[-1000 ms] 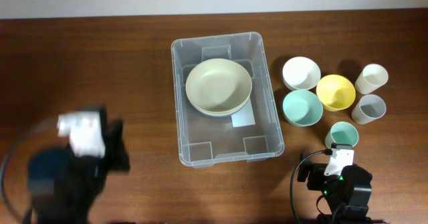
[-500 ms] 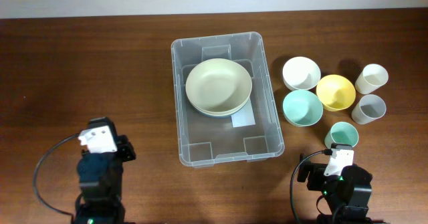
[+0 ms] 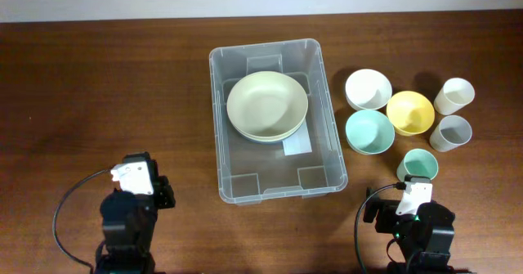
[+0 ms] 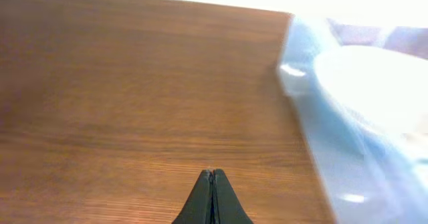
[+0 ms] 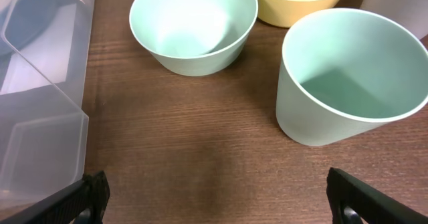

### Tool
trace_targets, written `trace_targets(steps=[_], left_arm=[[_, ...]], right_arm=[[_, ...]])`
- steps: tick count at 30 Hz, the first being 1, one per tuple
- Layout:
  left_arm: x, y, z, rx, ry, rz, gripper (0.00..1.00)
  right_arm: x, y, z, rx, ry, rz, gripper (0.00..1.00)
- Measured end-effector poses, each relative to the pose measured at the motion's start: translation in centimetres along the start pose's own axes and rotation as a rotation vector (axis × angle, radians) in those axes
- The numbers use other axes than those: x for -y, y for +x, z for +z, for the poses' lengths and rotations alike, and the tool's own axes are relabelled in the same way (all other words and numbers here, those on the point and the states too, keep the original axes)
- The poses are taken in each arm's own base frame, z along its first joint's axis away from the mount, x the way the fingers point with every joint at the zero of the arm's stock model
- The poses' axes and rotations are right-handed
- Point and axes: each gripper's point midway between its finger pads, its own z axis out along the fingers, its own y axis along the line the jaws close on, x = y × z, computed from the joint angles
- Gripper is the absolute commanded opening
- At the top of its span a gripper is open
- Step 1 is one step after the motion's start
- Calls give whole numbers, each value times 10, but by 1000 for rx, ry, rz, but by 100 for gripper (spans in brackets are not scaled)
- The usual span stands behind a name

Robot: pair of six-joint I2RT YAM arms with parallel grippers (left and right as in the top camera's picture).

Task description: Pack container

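Note:
The clear plastic container (image 3: 327, 143) stands at the table's middle with stacked pale green bowls (image 3: 267, 105) inside and a white label (image 3: 298, 146) on its base. It shows blurred in the left wrist view (image 4: 348, 164). My left gripper (image 4: 212, 177) is shut and empty over bare wood, left of the container; its arm (image 3: 131, 213) is at the front left. My right gripper (image 5: 217, 190) is open and empty, just short of the teal cup (image 5: 341, 77) and teal bowl (image 5: 192, 25); its arm (image 3: 417, 225) is at the front right.
Right of the container stand a white bowl (image 3: 368, 89), a yellow bowl (image 3: 409, 113), a teal bowl (image 3: 369, 132), a cream cup (image 3: 453, 96), a grey cup (image 3: 450, 133) and a teal cup (image 3: 420, 165). The container's corner (image 5: 40, 124) is left of the right gripper.
The left arm has come down and moved a little toward the front edge and right, and is still moving. The right arm and the dishes have not moved.

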Motion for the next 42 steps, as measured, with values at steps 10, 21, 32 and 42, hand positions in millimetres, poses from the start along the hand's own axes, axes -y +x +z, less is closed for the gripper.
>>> trace_targets(steps=[10, 21, 32, 42], left_arm=[[15, -9, -46, 125, 88, 4, 1], [-21, -16, -69, 122, -130, -17, 100], [-40, -1, -71, 66, -243, -20, 100], [-46, 56, -76, -171, -269, 3, 100]], right_arm=[[0, 0, 0, 1, 0, -3, 99], [0, 0, 0, 0, 0, -7, 99], [0, 0, 0, 0, 0, -7, 99], [0, 0, 0, 0, 0, -6, 99]])
